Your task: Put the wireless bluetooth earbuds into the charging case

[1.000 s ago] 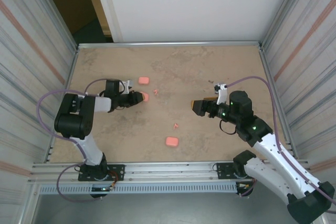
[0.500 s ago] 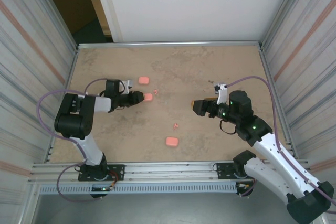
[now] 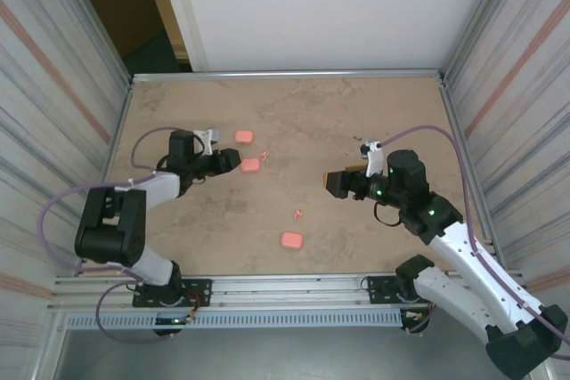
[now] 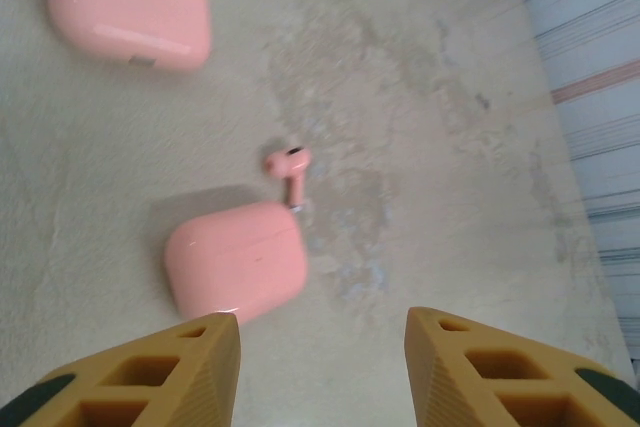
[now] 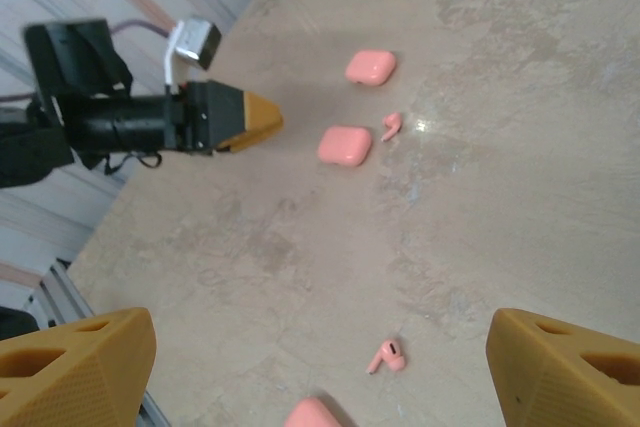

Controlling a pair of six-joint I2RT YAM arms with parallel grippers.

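Three closed pink charging cases lie on the table: a far one [image 3: 244,136], a middle one [image 3: 251,165] and a near one [image 3: 290,240]. One earbud [image 3: 264,156] lies just right of the middle case, another [image 3: 297,214] lies above the near case. My left gripper [image 3: 233,162] is open just left of the middle case [image 4: 237,259], which sits ahead of its left finger [image 4: 190,357], apart from it, with the earbud [image 4: 290,169] beyond. My right gripper [image 3: 334,182] hangs open and empty over the table's right half, with the second earbud [image 5: 387,356] below it.
Metal walls close in the table on the left [image 3: 116,131] and right [image 3: 459,131]. The right wrist view takes in the left gripper [image 5: 245,117], the middle case [image 5: 345,145] and the far case [image 5: 371,67]. The middle case and the earbuds lie between the two arms.
My left gripper has opened, let go of the middle case and risen a little. Its arm has shifted. The right arm has held still.
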